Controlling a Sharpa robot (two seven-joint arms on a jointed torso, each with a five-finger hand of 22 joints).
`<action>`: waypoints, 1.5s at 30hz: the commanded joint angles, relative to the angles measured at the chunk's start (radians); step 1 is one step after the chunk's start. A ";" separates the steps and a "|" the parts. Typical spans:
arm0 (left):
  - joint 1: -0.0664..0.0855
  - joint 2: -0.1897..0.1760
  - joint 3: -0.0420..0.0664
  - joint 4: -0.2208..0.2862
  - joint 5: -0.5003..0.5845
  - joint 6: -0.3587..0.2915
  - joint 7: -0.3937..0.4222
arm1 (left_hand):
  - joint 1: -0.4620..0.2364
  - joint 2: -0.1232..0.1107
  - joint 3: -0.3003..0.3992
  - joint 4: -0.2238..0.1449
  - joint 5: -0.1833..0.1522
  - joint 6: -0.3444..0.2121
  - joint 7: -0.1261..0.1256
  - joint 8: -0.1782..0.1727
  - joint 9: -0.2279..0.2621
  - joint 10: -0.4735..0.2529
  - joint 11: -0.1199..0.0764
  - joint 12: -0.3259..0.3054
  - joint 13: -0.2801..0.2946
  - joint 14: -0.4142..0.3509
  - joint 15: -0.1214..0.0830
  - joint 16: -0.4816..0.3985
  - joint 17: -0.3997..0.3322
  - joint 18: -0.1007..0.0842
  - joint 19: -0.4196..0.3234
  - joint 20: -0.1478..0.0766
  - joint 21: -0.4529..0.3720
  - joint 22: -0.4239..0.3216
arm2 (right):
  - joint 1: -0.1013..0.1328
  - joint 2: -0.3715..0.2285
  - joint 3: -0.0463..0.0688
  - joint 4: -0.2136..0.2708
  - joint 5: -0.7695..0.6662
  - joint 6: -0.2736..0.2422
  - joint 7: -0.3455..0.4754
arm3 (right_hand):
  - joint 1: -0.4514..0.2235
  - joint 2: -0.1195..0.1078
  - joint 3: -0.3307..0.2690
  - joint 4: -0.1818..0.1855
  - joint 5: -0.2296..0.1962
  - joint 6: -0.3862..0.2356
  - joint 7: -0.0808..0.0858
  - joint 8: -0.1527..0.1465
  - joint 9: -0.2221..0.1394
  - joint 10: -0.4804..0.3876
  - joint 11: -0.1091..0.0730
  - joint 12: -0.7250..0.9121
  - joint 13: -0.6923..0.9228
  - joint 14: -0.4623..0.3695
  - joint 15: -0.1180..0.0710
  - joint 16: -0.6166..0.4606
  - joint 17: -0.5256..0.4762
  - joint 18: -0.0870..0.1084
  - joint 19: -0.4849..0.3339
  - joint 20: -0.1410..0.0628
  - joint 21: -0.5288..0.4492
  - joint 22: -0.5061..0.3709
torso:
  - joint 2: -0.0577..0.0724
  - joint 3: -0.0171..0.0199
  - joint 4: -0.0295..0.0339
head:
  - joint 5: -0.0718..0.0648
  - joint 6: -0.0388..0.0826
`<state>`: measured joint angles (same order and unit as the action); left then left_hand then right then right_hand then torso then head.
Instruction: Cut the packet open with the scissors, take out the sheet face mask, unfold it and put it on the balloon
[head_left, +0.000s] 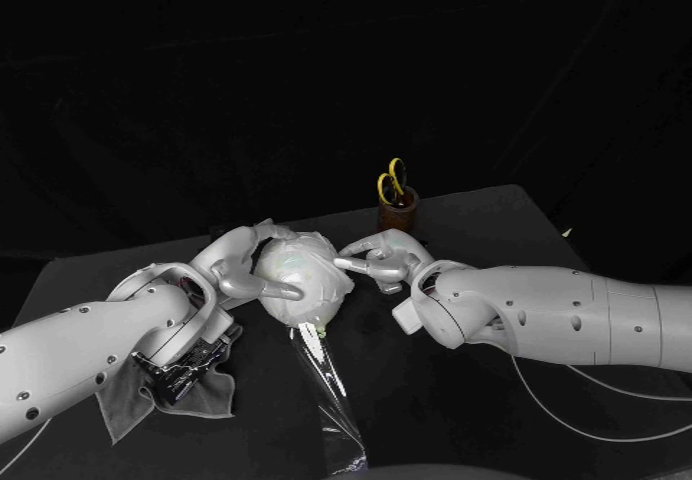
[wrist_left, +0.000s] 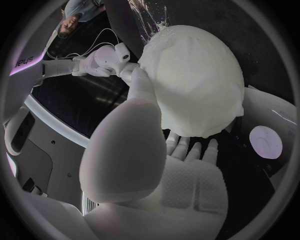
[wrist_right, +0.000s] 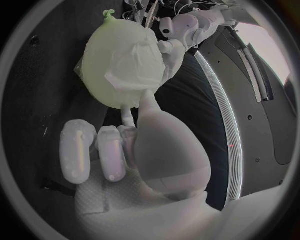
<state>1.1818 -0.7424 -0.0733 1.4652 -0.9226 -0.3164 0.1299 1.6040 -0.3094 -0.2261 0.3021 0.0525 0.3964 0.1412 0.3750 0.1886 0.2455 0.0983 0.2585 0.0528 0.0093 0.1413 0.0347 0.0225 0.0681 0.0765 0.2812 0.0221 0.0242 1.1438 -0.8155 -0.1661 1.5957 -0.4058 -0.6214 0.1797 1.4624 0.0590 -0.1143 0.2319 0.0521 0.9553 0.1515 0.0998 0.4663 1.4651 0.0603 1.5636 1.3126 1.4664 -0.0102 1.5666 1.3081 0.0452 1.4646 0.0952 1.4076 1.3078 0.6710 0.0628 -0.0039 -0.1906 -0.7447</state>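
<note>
Clearly the placing step is in hand: the sheet face mask lies draped over the pale green balloon, which is held up over the middle of the desk between both hands. The left hand cradles the balloon, with fingers spread underneath and the thumb laid across its side. The right hand reaches in with its thumb and one finger at the mask's edge and the other fingers curled back. Whether it pinches the sheet or only presses on it, I cannot tell.

To do this well, the left hand's hold should be firm but gentle, since a balloon gives and slips easily. The right hand's job is to smooth the wet sheet outward from its centre, flattening folds rather than dragging the whole sheet round.

The cut packet lies toward the desk's near edge, and the scissors stand in a holder near the far edge.
</note>
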 joint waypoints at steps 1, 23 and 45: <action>-0.002 0.002 -0.002 0.004 0.000 0.022 -0.010 | 0.013 0.001 0.007 -0.001 0.003 0.008 0.002 0.000 0.001 0.005 0.002 0.000 0.000 -0.001 -0.005 -0.002 0.000 0.009 -0.008 0.000 -0.004 -0.002 | -0.001 0.005 0.000 0.002 -0.025 0.011 0.008 | 0.032 0.018 0.002 -0.009 -0.004 0.002 -0.002 -0.004 -0.002 0.103 0.005 0.000 0.254 0.104 0.009 0.004 0.263 -0.007 0.015 0.008 0.004 0.212 | 0.000 -0.0001 -0.0014 | 0.001 -0.001; -0.002 0.006 -0.002 0.006 0.003 0.021 -0.009 | 0.014 0.001 0.008 -0.001 0.003 0.008 0.002 -0.001 0.000 0.005 0.002 0.000 0.000 -0.001 -0.004 -0.003 -0.001 0.009 -0.009 0.000 -0.004 -0.002 | -0.002 0.020 0.001 0.005 -0.067 -0.113 0.004 | 0.137 0.054 0.093 -0.125 -0.003 0.183 -0.094 0.123 0.057 0.106 -0.074 0.007 0.258 0.104 -0.057 0.004 0.263 -0.013 0.031 -0.046 0.034 0.221 | 0.000 0.0007 -0.0011 | 0.000 -0.006; -0.002 0.004 -0.002 0.006 0.005 0.021 -0.009 | 0.016 0.001 0.010 -0.001 0.003 0.009 0.002 -0.002 0.000 0.005 0.002 0.000 0.000 -0.001 -0.004 -0.003 -0.001 0.010 -0.009 0.000 -0.004 -0.002 | -0.002 0.005 0.001 -0.016 -0.063 -0.152 -0.024 | 0.115 0.058 0.143 -0.149 -0.003 0.172 -0.100 0.164 0.104 0.106 -0.081 0.007 0.258 0.104 -0.065 0.004 0.263 -0.014 0.032 -0.057 0.037 0.222 | -0.001 0.0004 -0.0013 | 0.000 -0.005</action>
<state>1.1814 -0.7399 -0.0736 1.4696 -0.9203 -0.3154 0.1273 1.6119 -0.3094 -0.2201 0.3020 0.0525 0.3985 0.1434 0.3731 0.1882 0.2455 0.0983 0.2584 0.0528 0.0093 0.1414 0.0347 0.0225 0.0681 0.0770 0.2807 0.0221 0.0235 1.1423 -0.8105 -0.1657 1.5833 -0.4553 -0.7601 0.1662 1.5133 0.0428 0.0214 0.0848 0.0520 1.1337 0.0554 0.2578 0.5652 1.4295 0.0195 1.5739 1.3131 1.4491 -0.0505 1.5667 1.3080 0.0418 1.4659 0.0464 1.4384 1.3073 0.6703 0.0632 -0.0052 -0.1914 -0.7502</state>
